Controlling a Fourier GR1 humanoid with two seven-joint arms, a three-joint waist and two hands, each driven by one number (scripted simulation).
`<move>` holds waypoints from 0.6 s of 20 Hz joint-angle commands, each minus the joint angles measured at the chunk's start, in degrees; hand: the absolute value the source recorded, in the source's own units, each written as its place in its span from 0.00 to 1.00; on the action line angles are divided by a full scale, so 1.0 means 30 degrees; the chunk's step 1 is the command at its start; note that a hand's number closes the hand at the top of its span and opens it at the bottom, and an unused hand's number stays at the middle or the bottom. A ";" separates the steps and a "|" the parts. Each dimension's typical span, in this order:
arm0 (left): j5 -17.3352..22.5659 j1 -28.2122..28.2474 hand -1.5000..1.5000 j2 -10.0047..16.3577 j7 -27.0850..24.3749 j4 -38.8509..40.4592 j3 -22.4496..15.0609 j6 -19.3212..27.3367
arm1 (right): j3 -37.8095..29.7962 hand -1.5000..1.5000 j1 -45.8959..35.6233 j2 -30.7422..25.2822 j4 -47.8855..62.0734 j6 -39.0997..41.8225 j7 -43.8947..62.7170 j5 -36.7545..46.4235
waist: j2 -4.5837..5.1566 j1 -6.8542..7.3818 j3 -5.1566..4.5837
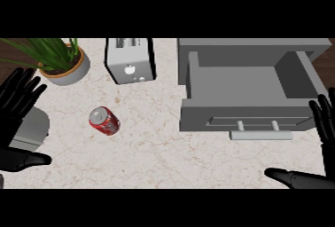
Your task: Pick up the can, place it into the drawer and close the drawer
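Starting the pick: can not yet in hand

We judge that we are at the first step of the task, because nothing is held. The can (104,120) is red and it is on the counter (163,155), below the toaster (131,60) and well apart from the drawer (239,86). Its silver top shows toward us. We cannot tell for sure if it stands upright or leans.

Our left hand (18,99) shows at the left edge, with fingers straight and spread wide, and the thumb out to the side. It holds nothing and is near the can but not touching it. Our right hand (325,128) shows at the right edge, just beside the drawer front. Its fingers are also straight and apart, and it is empty.

The drawer is already pulled out, and what we see of its inside has nothing in it, so we think no opening step is needed. The handle (260,135) is on the front, toward us.

For the next move, the left hand looks the better choice, since it is nearer to the can. It needs to come over the can, lower, and curl the fingers and thumb round the body. Then a long carry to the right is needed, over the drawer front. A plant (62,57) is behind the left hand, so the reach should go forward and right, not up toward the pot. Closing the drawer comes last, probably with a push on the front.
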 commanded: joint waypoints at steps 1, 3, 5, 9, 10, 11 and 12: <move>-0.1386 -0.0253 0.00 -0.1105 -0.0036 0.0648 -0.1197 0.0652 | -0.0254 0.00 0.0637 0.0285 0.0990 0.0401 -0.1586 0.0160 | 0.0005 -0.0006 0.0001; -0.1974 0.0174 0.00 -0.1291 -0.0731 0.0931 -0.1367 0.0179 | 0.0385 0.00 0.0364 0.0685 0.0324 -0.0237 -0.0630 0.0952 | 0.0000 0.0024 -0.0004; -0.2821 0.0802 0.00 -0.1792 -0.2241 0.1994 -0.1573 -0.0020 | -0.0659 0.00 0.0458 -0.0133 -0.1025 0.0279 0.0459 -0.0253 | -0.0005 -0.0017 -0.0007; -0.4721 0.0604 0.00 -0.2404 -0.3201 0.3358 -0.2439 0.0565 | -0.1045 0.00 0.1129 0.0229 0.0682 0.1106 -0.1900 -0.0571 | 0.0005 -0.0019 -0.0001; -0.4638 0.1160 0.00 -0.2886 -0.2951 0.2270 -0.2613 0.0927 | -0.1335 0.00 0.0392 0.0070 0.1243 0.1026 -0.1786 -0.0528 | -0.0002 0.0042 -0.0001; -0.5414 0.0716 0.00 -0.3225 -0.3278 0.2769 -0.3196 0.1259 | -0.0711 0.00 0.0538 0.0420 0.0036 0.0465 -0.1301 0.0230 | -0.0002 0.0012 -0.0004; -0.5413 0.1725 0.00 -0.2684 -0.4955 0.3802 -0.2441 0.0432 | -0.0415 0.00 -0.0286 0.0410 -0.1475 -0.0343 0.1026 0.0148 | -0.0001 0.0038 -0.0014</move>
